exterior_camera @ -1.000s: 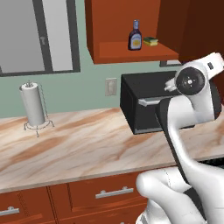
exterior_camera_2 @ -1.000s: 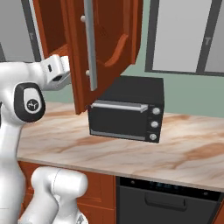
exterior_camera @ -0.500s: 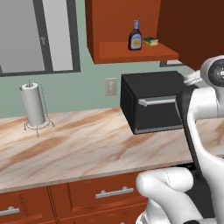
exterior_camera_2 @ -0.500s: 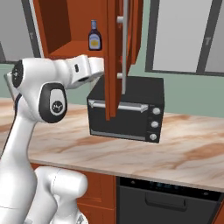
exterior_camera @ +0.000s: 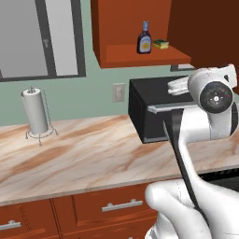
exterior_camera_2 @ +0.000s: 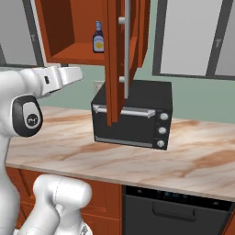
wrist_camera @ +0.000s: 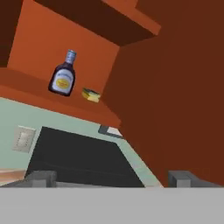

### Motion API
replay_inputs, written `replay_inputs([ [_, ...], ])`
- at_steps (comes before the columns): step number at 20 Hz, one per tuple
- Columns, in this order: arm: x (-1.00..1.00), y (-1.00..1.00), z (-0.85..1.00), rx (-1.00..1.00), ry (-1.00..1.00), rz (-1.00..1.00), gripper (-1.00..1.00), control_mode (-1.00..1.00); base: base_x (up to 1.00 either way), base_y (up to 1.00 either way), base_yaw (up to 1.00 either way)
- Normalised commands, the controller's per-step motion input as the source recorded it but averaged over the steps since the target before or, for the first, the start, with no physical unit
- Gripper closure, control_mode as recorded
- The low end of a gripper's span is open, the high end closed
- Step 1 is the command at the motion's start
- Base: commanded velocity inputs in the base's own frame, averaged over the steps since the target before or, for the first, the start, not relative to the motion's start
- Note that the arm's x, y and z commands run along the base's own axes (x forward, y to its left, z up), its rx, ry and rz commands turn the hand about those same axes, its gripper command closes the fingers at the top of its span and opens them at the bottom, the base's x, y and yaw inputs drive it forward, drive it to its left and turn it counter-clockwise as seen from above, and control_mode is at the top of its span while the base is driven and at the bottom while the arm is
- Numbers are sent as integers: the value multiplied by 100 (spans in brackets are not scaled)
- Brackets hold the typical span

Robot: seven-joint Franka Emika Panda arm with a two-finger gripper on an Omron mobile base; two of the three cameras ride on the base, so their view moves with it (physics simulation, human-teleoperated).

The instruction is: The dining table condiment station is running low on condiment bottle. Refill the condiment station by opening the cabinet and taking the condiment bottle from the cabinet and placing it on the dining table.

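One condiment bottle (wrist_camera: 63, 74) stands upright on the open cabinet (exterior_camera: 140, 55) shelf, above and ahead of the claw (wrist_camera: 111, 179), a small yellow sponge (wrist_camera: 91, 94) just beside it. Claw fingers (wrist_camera: 41, 178) spread wide, holding nothing, below the shelf's front edge. The swung-out cabinet door (exterior_camera_2: 120, 55) hangs close alongside. A black toaster oven (exterior_camera_2: 133, 114) sits on the marble tabletop (exterior_camera: 84, 154) beneath, open air between claw and bottle.

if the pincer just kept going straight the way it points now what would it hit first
Probably the cabinet shelf's front edge or the wall just below it, which sits ahead of the open pincer in the hand view. The condiment bottle lies up and left of that line. Depth is unclear.
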Motion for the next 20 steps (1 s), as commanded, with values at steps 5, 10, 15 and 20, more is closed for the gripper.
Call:
replay_inputs([
  [5, 5, 72, 20, 36, -17, 15, -100, -100, 0, 0, 0],
  [10, 49, 16, 47, 19, -4, 12, -100, -100, 0, 0, 0],
  [15, 26, 0, 42, 1, 0, 0, -100, -100, 0, 0, 0],
  [20, 42, 16, 45, 3, -1, 0, -100, -100, 0, 0, 0],
])
